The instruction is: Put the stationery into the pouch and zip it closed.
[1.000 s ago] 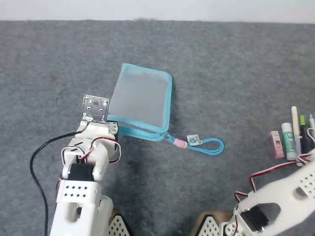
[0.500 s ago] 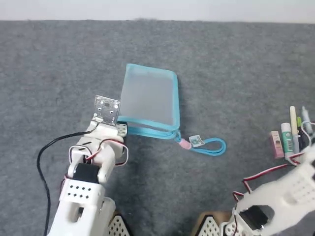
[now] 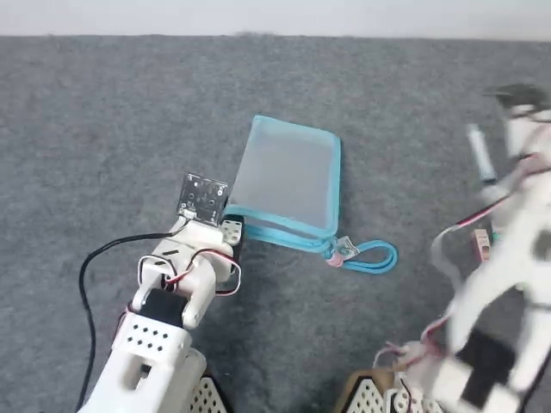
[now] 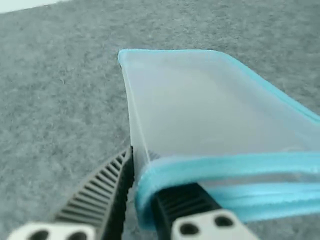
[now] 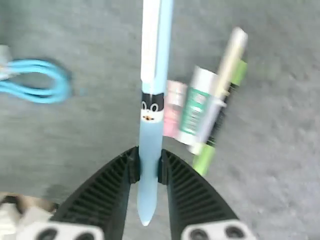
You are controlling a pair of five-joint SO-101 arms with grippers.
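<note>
From above, the translucent blue-trimmed zip pouch [image 3: 291, 176] lies at frame centre, with the left gripper [image 3: 229, 227] clamped on its lower left corner. The left wrist camera shows that pinch close up. In the right wrist camera, the right gripper [image 5: 149, 167] is closed on a pale blue pen [image 5: 152, 75], with other stationery [image 5: 205, 115] lying beyond.

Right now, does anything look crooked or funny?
Nothing is spilled or broken. The see-through pouch with blue trim lies crooked on the grey mat, one corner pinched by the left hand. The right hand holds a pale blue penguin pen.
</note>
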